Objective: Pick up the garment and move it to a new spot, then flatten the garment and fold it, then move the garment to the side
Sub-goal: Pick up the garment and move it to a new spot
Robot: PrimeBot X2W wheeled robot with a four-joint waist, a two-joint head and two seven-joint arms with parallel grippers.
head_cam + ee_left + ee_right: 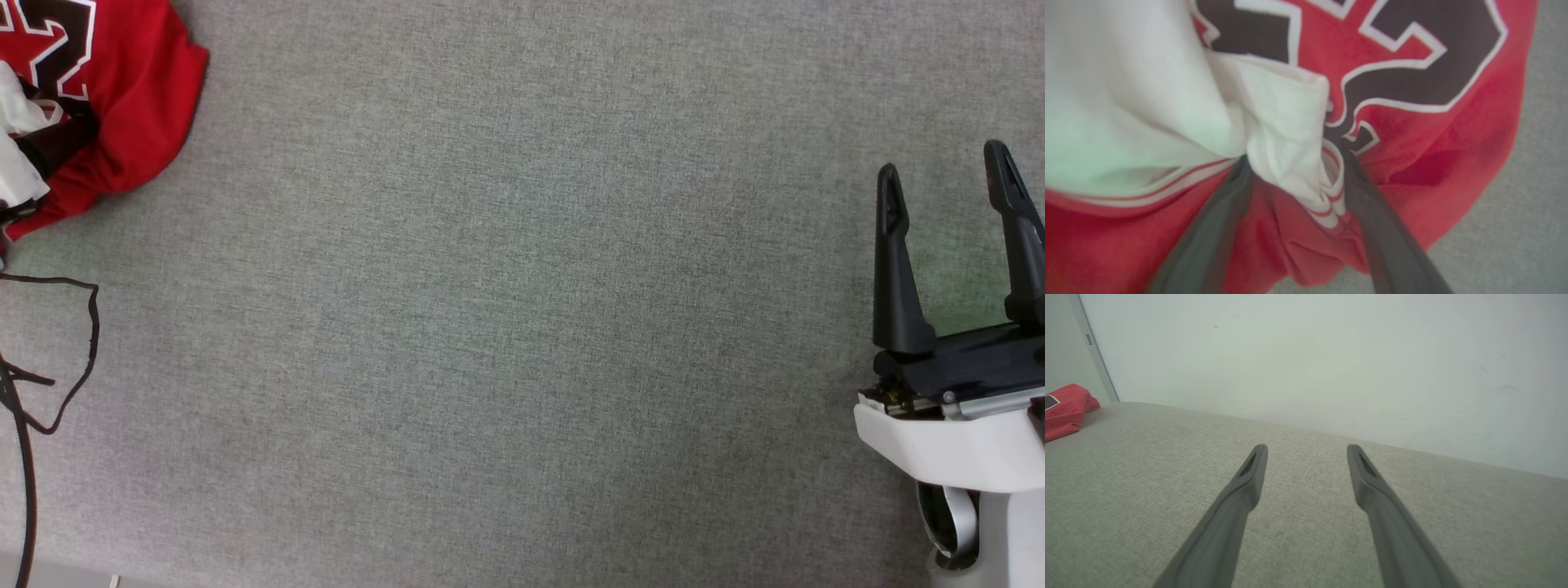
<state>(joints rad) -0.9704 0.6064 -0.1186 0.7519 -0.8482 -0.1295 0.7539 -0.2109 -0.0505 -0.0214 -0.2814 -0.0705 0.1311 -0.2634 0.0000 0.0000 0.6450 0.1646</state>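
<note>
The head view looks straight down on the grey fabric surface [522, 327]. The left wrist view presses close on the garment [1453, 143], blurred. The right wrist view looks low across that surface toward a pale wall [1331, 355], with the garment far left.

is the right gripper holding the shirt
No, the right gripper is open and empty above the grey surface, and the shirt lies far off to one side.

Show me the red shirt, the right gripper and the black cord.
shirt [139, 98]: head view, red cloth by the number.
right gripper [943, 163]: head view, midway between its fingertips.
cord [95, 322]: head view, right side of its loop.
</note>
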